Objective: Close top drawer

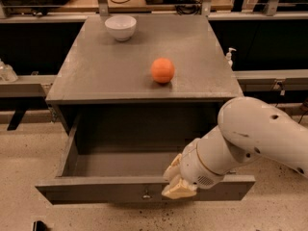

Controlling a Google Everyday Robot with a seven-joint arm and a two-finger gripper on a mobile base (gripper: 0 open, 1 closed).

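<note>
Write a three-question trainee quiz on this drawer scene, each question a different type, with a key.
1. True or false: the top drawer is fully shut.
2. Name the two things on the cabinet top.
3. Where is the gripper? A) above the cabinet top B) at the drawer's front panel, just right of its knob C) at the drawer's back wall

Key: 1 false, it stands pulled out; 2 a white bowl and an orange; 3 B.

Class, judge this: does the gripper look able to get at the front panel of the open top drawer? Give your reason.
Probably yes: the gripper sits at the front panel of the top drawer, beside its knob, with nothing between them.
</note>
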